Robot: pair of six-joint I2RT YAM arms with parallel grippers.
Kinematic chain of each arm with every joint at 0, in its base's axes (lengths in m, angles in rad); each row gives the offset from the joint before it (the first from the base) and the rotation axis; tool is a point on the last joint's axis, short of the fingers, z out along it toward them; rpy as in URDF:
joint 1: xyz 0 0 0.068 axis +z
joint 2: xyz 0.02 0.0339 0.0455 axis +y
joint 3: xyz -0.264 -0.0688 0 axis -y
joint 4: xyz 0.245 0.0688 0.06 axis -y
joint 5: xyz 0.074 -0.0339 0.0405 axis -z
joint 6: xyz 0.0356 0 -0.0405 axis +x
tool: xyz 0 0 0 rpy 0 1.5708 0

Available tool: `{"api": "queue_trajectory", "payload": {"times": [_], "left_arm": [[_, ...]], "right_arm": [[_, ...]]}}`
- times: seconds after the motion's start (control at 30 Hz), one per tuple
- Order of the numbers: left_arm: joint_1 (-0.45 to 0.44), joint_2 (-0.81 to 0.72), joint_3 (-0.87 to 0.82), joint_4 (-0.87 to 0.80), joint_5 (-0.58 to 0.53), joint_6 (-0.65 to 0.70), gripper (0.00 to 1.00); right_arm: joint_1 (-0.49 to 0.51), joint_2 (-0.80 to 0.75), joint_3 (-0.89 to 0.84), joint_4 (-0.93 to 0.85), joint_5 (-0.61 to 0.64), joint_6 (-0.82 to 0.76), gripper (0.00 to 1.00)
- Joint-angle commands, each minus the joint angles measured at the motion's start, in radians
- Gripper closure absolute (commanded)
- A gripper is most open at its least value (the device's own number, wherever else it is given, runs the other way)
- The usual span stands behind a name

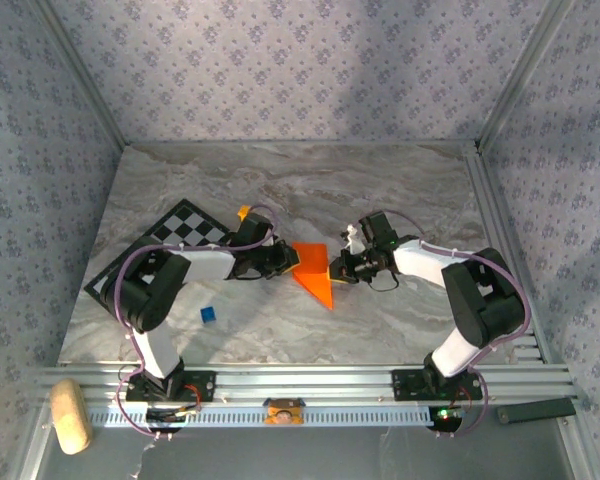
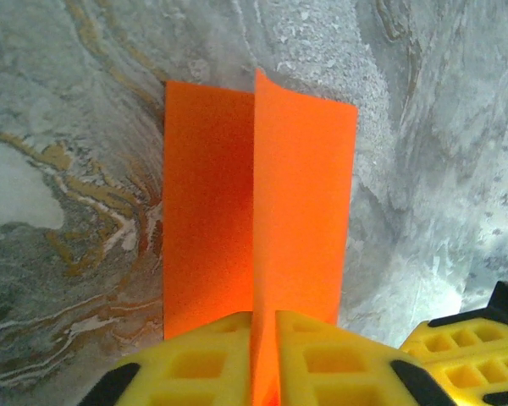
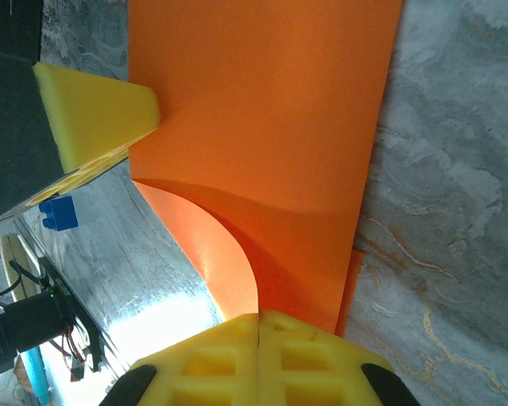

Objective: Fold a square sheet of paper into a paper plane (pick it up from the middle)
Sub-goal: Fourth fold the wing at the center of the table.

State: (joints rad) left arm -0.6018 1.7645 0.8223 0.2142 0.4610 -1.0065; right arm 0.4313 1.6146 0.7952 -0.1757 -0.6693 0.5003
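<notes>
The square sheet of paper [image 1: 316,272] is bright orange and partly folded, lying at the table's middle between both arms. In the left wrist view the paper [image 2: 207,211] has an upright ridge running into my left gripper [image 2: 264,342], whose yellow fingers are closing on that ridge. My left gripper [image 1: 288,259] meets the sheet from the left. My right gripper [image 1: 336,270] comes from the right. In the right wrist view the sheet [image 3: 279,118] curls up at its near edge into my right gripper [image 3: 259,328], which is shut on that curled flap.
A black-and-white checkered board [image 1: 170,238] lies at the left, with a small yellow-orange cube [image 1: 244,212] behind the left arm. A blue cube [image 1: 209,315] sits near the left arm. A small white object [image 1: 352,237] stands by the right wrist. Patterned walls enclose the table.
</notes>
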Motion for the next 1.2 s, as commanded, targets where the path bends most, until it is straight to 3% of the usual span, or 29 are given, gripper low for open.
{"api": "queue_trajectory", "payload": {"times": [0.0,0.13,0.23,0.43,0.67,0.93,1.17], "left_arm": [[0.007,-0.002,0.015,0.028,0.011,-0.011,0.92],[-0.012,-0.047,-0.01,0.035,-0.036,-0.079,0.94],[-0.05,-0.093,-0.012,-0.022,-0.138,-0.108,0.97],[-0.125,-0.139,-0.025,-0.077,-0.296,-0.213,0.98],[-0.16,-0.165,-0.029,-0.099,-0.367,-0.253,0.98],[-0.16,-0.163,-0.022,-0.087,-0.341,-0.253,0.97],[-0.159,-0.176,-0.021,-0.081,-0.333,-0.253,0.97]], "right_arm": [[-0.006,-0.019,-0.007,-0.024,0.014,-0.005,0.92],[-0.006,-0.075,-0.022,-0.066,0.174,-0.011,0.81],[-0.005,-0.135,-0.039,-0.094,0.272,-0.024,0.68],[0.1,-0.381,-0.133,-0.061,0.594,-0.069,0.58],[0.334,-0.576,-0.412,0.331,0.785,-0.244,0.54],[0.526,-0.473,-0.411,0.382,0.914,-0.369,0.54],[0.569,-0.306,-0.357,0.412,1.011,-0.417,0.59]]}}
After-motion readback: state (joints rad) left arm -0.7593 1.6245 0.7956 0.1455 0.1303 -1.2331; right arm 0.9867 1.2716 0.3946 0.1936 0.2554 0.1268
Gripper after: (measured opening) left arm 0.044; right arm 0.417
